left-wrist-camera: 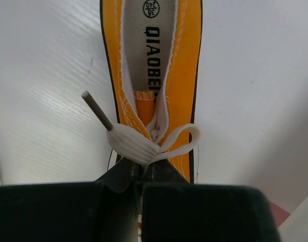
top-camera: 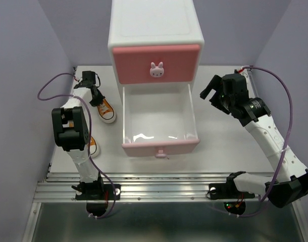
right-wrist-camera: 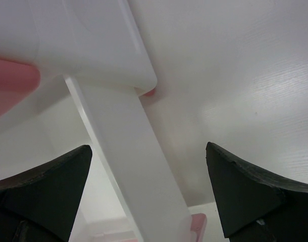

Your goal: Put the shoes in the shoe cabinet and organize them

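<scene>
The left gripper (top-camera: 95,95) is clenched on the lace area of one orange shoe (top-camera: 107,110). In the left wrist view, the lace loop emerges from between the closed jaws.

The shoe sits low at the worktop (top-camera: 224,146), at 9 o'clock of the shoe cabinet (top-camera: 154,30) (whether it is lifted clear cannot be told). Seen from overhead, its long axis runs from about 11 o'clock to 5 o'clock.

The lower drawer (top-camera: 159,147) is pulled out and holds nothing. Its open tray lies at 3 o'clock of the shoe, just beside it.

The coming move is judged to be a release of the shoe beside the cabinet, next to the other shoe. The left arm is the nearer one.

The right gripper (top-camera: 213,94) is released and holds nothing, at 3 o'clock of the cabinet.

A second orange shoe (top-camera: 95,146) lies at 6 o'clock of the first, partly hidden by the left arm.
</scene>
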Available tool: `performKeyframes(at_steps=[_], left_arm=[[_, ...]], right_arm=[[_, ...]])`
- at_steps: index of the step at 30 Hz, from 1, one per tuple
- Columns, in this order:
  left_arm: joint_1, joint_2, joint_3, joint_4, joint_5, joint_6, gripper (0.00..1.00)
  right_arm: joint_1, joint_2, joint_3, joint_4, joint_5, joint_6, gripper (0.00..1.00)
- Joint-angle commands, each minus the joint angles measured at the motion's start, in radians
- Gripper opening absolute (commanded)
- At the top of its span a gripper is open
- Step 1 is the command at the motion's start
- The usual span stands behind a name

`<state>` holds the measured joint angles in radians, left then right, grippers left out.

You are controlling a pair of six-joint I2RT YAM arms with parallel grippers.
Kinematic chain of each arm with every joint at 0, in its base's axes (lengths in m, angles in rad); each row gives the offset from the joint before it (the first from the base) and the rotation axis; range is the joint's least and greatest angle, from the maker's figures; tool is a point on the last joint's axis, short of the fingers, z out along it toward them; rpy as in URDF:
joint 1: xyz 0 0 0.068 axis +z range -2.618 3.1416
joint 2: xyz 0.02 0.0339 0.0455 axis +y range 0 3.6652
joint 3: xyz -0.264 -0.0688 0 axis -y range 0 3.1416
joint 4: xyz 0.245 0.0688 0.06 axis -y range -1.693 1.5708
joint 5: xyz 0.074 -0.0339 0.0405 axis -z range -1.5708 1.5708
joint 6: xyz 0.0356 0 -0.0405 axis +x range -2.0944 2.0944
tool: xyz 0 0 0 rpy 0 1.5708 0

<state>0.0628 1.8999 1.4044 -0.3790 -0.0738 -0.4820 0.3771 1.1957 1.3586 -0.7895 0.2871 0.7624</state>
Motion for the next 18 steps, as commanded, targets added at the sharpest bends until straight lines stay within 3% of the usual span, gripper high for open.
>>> performKeyframes(at_steps=[1, 11, 18], left_arm=[[0.008, -0.082, 0.067, 0.005, -0.037, 0.055, 0.00], [-0.003, -0.668, -0.166, -0.017, 0.038, 0.048, 0.00], [-0.057, -0.962, -0.154, -0.098, 0.144, -0.026, 0.00]], right_arm=[[0.002, -0.033, 0.014, -0.014, -0.016, 0.020, 1.00], [0.002, -0.047, 0.007, -0.031, -0.048, -0.015, 1.00], [0.002, -0.042, 0.011, -0.031, -0.057, -0.095, 1.00]])
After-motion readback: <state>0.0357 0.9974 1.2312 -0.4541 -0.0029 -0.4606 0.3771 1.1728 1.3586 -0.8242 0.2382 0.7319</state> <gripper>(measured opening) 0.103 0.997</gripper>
